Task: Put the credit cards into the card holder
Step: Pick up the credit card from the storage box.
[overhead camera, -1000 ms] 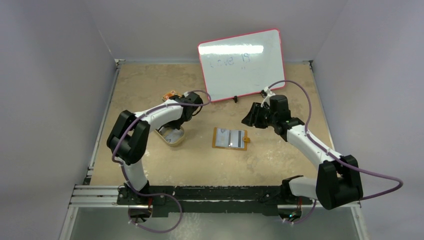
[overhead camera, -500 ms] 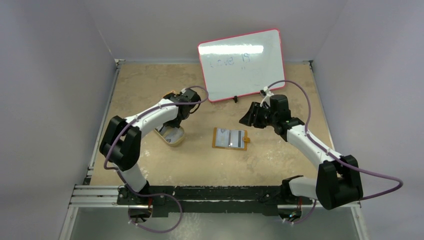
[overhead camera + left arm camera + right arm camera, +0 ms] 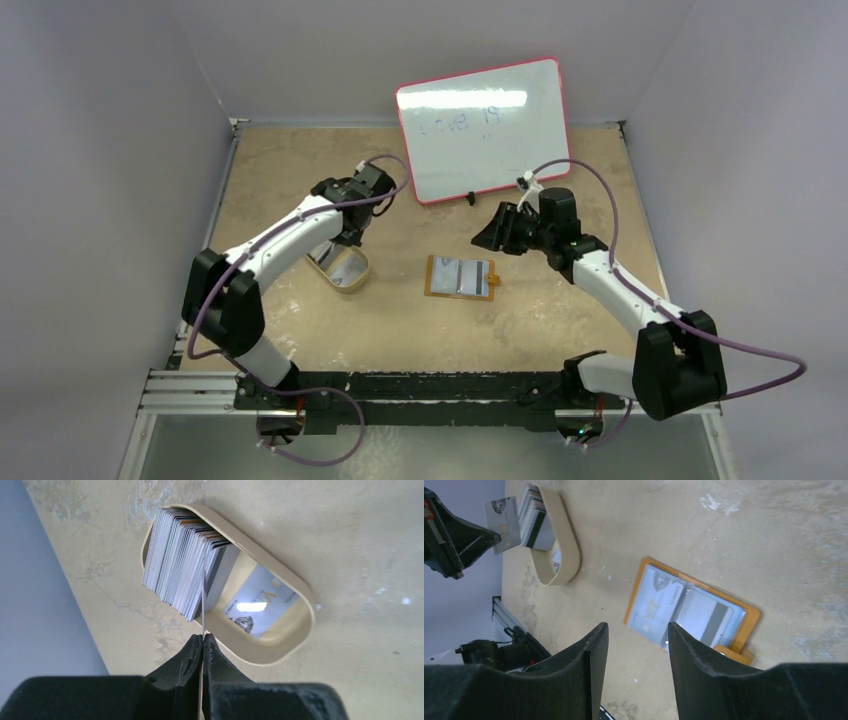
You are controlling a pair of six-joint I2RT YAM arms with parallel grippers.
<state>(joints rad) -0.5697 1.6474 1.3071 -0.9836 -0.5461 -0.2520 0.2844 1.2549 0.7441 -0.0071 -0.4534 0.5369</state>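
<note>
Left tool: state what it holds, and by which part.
The left tool pinches a single credit card by one edge, apart from the stack in the tan dish.

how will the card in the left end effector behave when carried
Probably stiff: the card stands straight out of the shut left end effector without drooping. Likely light, showing only a hairline edge in the left wrist view. Pinched near one edge only, it may pivot or slip.

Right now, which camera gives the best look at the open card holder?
The right wrist view: the card holder lies open and large in frame, with cards visible in its clear pockets and its orange edge showing. The top external view shows it only small and distant. The left wrist view misses it entirely.
</note>
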